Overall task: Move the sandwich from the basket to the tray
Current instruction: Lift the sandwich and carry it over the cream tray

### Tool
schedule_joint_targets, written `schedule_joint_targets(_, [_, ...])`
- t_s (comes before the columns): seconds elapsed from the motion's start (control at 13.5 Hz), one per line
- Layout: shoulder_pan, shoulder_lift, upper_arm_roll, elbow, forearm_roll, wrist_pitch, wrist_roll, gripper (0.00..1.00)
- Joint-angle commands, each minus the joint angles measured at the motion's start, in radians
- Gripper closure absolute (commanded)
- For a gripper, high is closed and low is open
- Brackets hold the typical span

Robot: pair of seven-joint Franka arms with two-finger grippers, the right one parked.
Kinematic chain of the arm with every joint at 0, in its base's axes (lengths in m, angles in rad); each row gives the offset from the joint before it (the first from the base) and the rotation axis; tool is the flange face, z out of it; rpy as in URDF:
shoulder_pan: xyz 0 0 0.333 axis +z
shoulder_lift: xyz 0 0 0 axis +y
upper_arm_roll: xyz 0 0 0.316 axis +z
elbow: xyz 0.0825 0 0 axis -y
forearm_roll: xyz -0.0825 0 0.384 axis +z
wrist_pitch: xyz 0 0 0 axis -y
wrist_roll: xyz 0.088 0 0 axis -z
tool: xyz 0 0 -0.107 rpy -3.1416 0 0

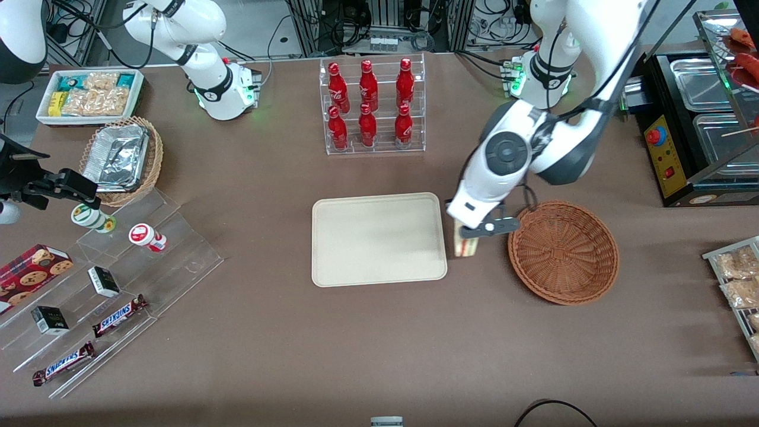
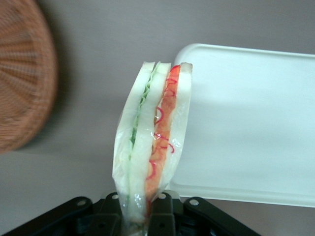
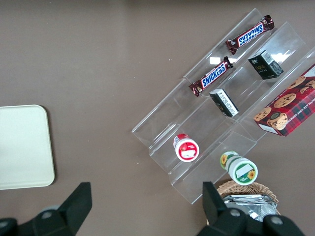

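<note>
Pale sandwich [image 2: 152, 142] stands upright, cut edge up, pinched by gripper [image 1: 471, 234] fingers [image 2: 160, 214] between tray [image 1: 379, 240] and basket [image 1: 563, 252].

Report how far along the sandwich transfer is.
Done: the sandwich is out of the wicker basket, which holds nothing. In hand: the left gripper is shut on the sandwich, between basket and tray. Left: carry it over the tray and set it down.

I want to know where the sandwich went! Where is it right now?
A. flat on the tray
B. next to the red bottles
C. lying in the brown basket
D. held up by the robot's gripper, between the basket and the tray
D: the gripper clamps the sandwich upright between the empty basket and the bare tray.
</note>
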Motion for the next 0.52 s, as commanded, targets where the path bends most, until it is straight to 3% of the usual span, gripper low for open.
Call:
schedule_joint_targets(0.0, [-0.092,0.157,0.003,0.181,0.020,-0.025,-0.063,1.00])
schedule_joint_targets(0.15, [-0.168,0.221,0.013,0.262,0.027,-0.025,-0.102,1.00])
schedule_joint_targets(0.44, [-0.279,0.347,0.020,0.379,0.172,-0.027,-0.309,1.00])
